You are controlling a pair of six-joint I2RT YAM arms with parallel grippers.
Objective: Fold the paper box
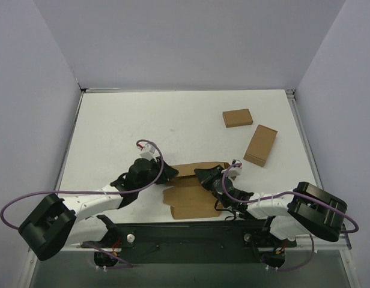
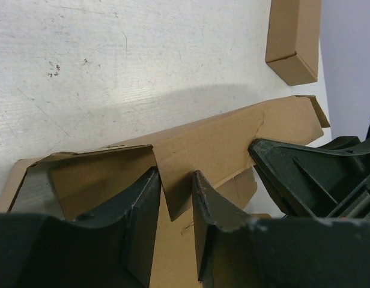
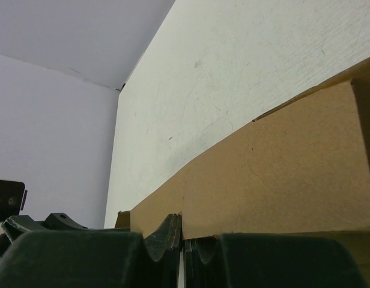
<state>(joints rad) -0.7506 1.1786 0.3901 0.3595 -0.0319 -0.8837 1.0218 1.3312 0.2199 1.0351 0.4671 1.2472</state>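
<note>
Brown cardboard lies at the near middle of the white table (image 1: 143, 120): the paper box (image 1: 191, 201), half folded, sits between the two arms. One flat panel lies toward the near edge, and a long wall stands up along the far side.

On the left, the left gripper (image 1: 171, 174) reaches in at the left end of that wall. In its wrist view the black fingers (image 2: 137, 204) stand partly apart, and the pointed corner of a folded flap of the paper box (image 2: 221, 141) hangs in the gap between them. I cannot tell whether the pads are pressing on that corner.

To the right, the right gripper (image 1: 200, 175) meets the wall's right part. Its jaws are closed together, tips just under the lower edge of the upright cardboard (image 3: 281, 168) in its own view. It cannot be told whether any card is pinched between them. From the left wrist, one of its dark fingers (image 2: 305, 174) lies against the wall's face.

Farther right and toward the far side, well apart from the work, two smaller boxes rest flat. One (image 1: 237, 117) lies farther away, and the longer one (image 1: 260, 145) lies nearer, at an angle.
</note>
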